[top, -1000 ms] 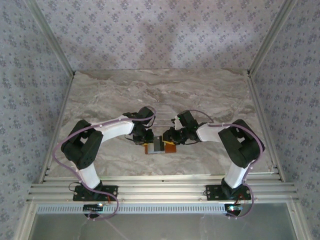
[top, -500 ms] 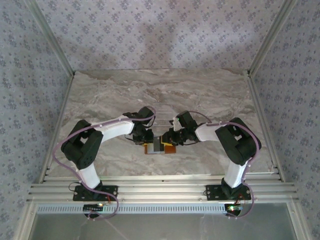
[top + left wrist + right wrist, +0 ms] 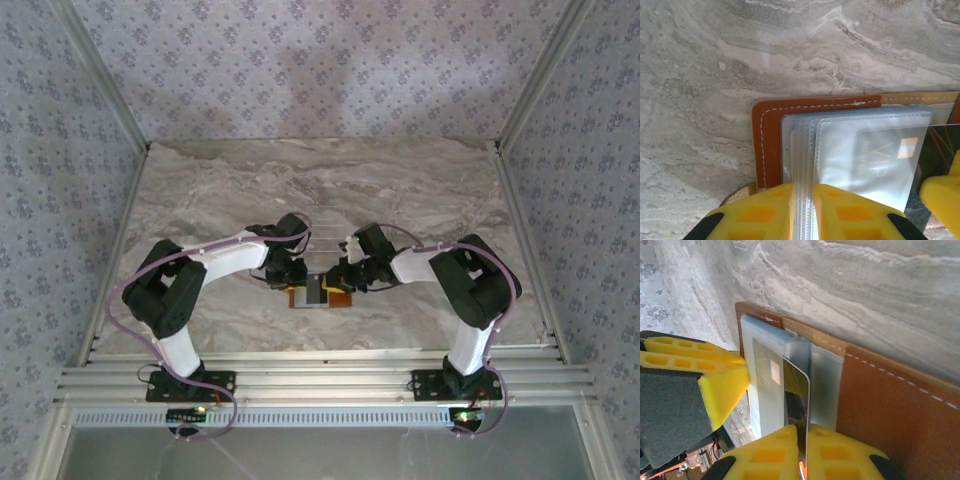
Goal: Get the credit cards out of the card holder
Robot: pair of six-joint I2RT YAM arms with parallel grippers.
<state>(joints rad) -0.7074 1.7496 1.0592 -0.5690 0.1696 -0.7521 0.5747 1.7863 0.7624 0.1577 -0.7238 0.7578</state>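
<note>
Right wrist view: right gripper (image 3: 805, 435) pinches the dark card (image 3: 795, 390) by its edge; pull straight out, no twisting. Meanwhile the left gripper (image 3: 803, 200) clamps the sleeves (image 3: 840, 135), pinning the holder (image 3: 769, 145) open on the table (image 3: 420, 190) between both arms.

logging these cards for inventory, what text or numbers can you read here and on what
"VIP": on the pale card inside the clear sleeves of the card holder.
Small line beside it: too blurred to read.
On the dark card: no legible text.
</note>
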